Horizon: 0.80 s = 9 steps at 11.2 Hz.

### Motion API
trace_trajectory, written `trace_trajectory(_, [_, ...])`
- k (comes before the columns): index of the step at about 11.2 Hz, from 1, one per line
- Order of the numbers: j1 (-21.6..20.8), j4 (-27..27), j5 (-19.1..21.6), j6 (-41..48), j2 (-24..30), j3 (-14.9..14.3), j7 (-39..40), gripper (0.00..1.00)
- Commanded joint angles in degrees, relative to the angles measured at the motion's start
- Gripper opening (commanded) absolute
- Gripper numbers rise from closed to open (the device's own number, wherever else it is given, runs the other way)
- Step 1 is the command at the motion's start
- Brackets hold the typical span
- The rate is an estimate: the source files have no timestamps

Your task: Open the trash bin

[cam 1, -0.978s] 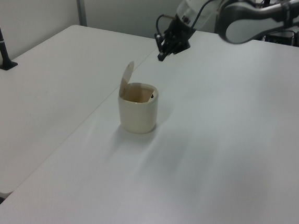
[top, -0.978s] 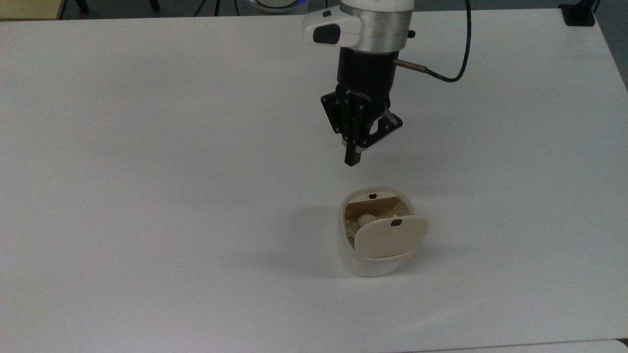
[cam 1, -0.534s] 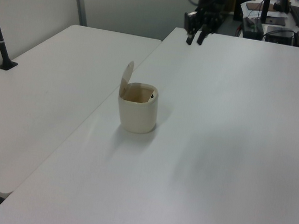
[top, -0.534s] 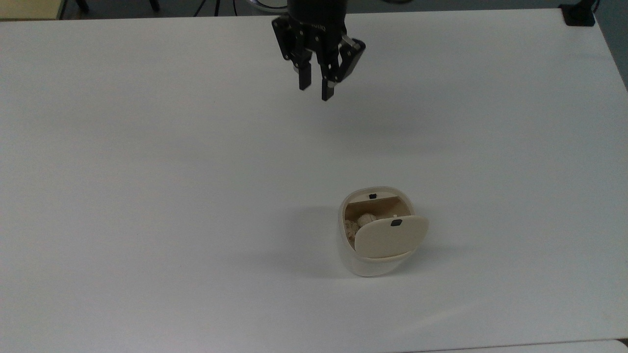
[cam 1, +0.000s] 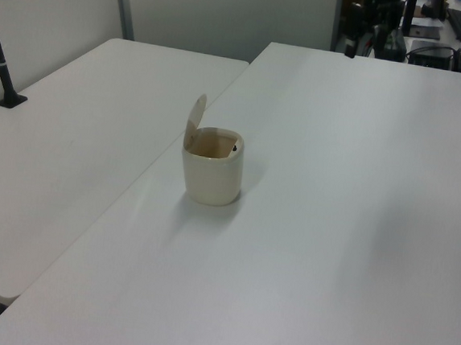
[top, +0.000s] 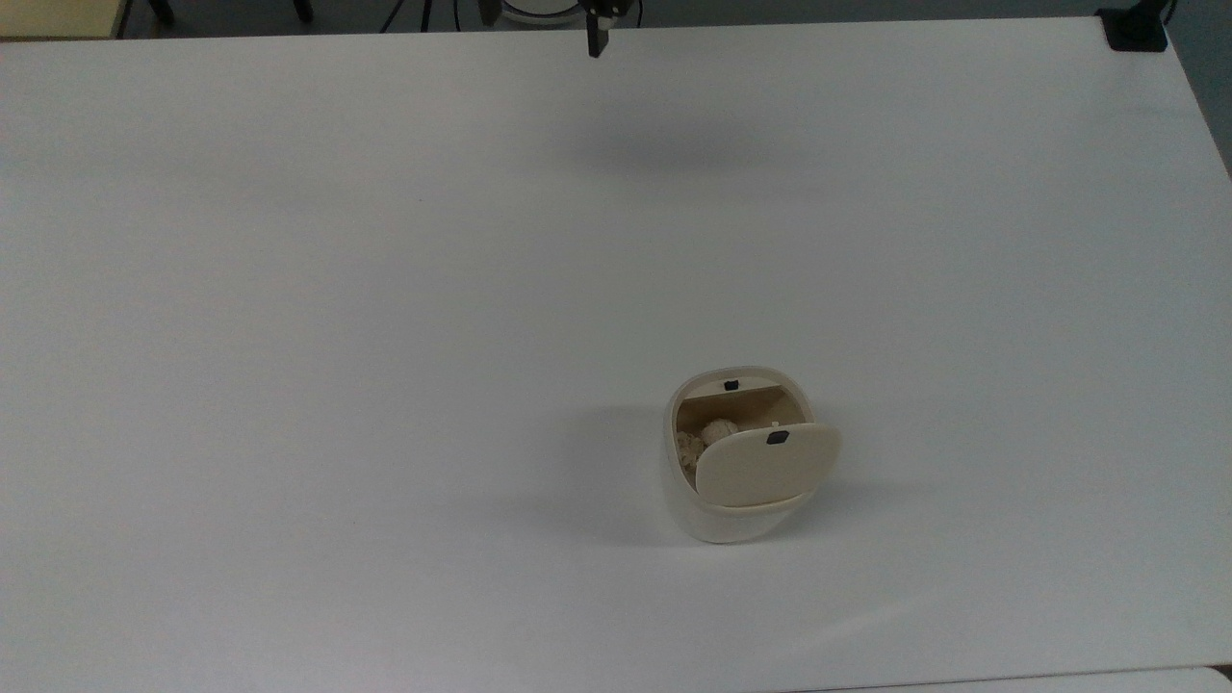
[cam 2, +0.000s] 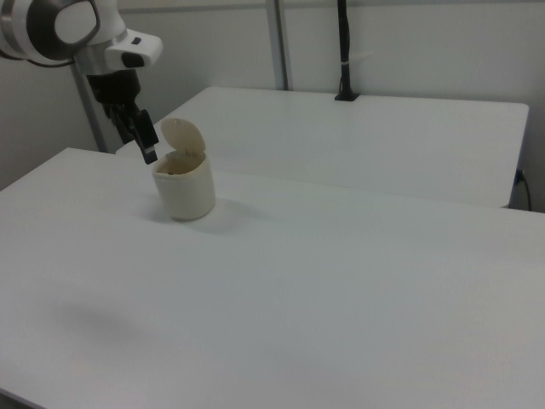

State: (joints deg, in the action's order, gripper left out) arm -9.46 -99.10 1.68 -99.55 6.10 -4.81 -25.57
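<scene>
- Now the small cream-white rounded-square plastic trash bin stands on the white table, its beige hinged lid raised.
- Black 2-finger gripper hangs well apart from it, holding nothing; its finger spread I cannot tell.

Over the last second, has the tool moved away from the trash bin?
Yes. In the top view the tool has pulled back from just above the trash bin to the table's far edge. The bin itself stays put, lid up.
</scene>
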Motion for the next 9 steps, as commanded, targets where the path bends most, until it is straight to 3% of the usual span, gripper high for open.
trace_trajectory(1, [3.74, -1.72, 1.31, 1.37, 2.34, 0.42, 14.28, 1.0])
trace_trajectory(4, [7.86, 2.39, 1.31, 1.11, -0.89, 0.51, 25.71, 1.0])
trace_trajectory(9, [8.15, 5.22, 1.22, 0.06, -4.34, 0.42, 26.72, 1.0])
